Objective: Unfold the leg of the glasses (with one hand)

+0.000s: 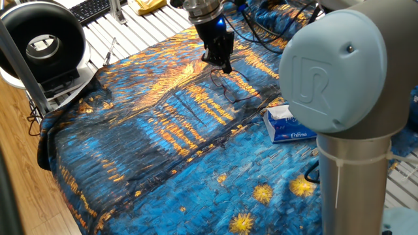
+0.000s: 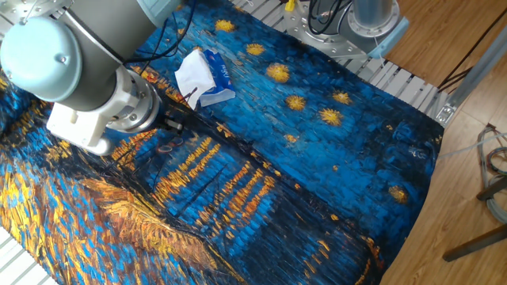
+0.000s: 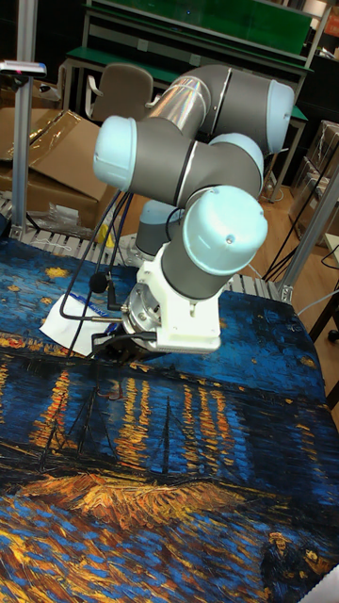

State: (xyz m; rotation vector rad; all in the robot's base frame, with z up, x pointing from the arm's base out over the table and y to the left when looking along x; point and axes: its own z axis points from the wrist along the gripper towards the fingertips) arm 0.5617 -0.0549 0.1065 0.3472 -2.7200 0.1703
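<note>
While the arm reaches down at the far side of the surface (image 1: 130, 163), the claw (image 1: 222, 64) points downward just above the glasses (image 1: 225, 88); if it grips the frame, I cannot tell. From the other side, the arm's wrist (image 2: 119, 111) hides the claw. From the tall camera, the folded arm (image 3: 202, 179) hangs low over the cloth.

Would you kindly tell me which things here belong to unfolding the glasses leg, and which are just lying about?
Part of the job:
- glasses, just below the hand at the far side of the surface
- hand, pointing down at the glasses, though I cannot tell if it grips them

Just lying about:
- tissue pack
- painted cloth covering the table
- ring-shaped black and white device
- keyboard
</note>
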